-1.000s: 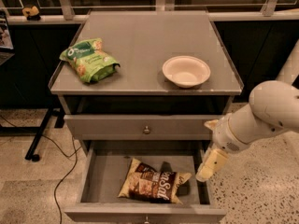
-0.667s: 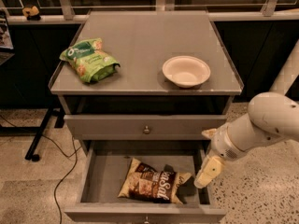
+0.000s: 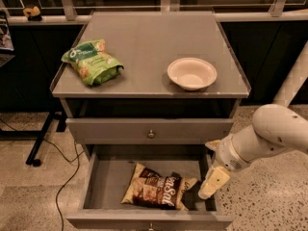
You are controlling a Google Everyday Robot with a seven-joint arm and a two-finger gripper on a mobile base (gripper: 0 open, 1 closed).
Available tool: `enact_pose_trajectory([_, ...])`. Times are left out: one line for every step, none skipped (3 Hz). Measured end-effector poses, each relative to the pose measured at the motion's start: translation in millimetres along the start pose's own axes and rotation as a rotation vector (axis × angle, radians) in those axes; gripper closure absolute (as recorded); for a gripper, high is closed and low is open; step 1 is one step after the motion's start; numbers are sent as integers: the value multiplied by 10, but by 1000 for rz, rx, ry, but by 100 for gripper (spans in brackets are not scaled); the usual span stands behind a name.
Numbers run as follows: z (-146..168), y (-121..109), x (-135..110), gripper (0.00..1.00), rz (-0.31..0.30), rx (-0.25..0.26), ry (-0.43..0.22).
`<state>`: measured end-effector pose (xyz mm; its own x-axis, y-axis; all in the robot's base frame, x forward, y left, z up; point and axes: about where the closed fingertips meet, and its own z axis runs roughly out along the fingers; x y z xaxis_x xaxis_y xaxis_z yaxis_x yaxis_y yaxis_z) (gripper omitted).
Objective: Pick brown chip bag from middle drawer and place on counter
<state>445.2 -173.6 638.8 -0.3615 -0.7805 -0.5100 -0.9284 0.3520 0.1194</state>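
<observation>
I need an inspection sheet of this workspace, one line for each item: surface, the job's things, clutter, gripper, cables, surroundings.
Surface: counter, grey and flat, thin raised rim.
Job's things: brown chip bag lies flat in the open middle drawer, toward its front right; not yet on the counter.
Clutter: green snack bag on the counter's left; white bowl on its right, empty.
Gripper: gripper hangs low at the drawer's right side, beside the bag's right end; contact cannot be told.
Cables: black cable on the floor, left of the cabinet.
Surroundings: speckled floor; closed drawer above the open one.
</observation>
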Motion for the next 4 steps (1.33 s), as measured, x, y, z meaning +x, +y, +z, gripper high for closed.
enact_pose_trajectory([259, -30, 112, 0, 57, -2, -45])
enact_pose_trajectory([628, -146, 204, 0, 98, -26, -108])
enact_pose_trajectory([962, -254, 194, 0, 100, -55, -157])
enact_pose_trajectory([1438, -351, 97, 0, 74, -101, -193])
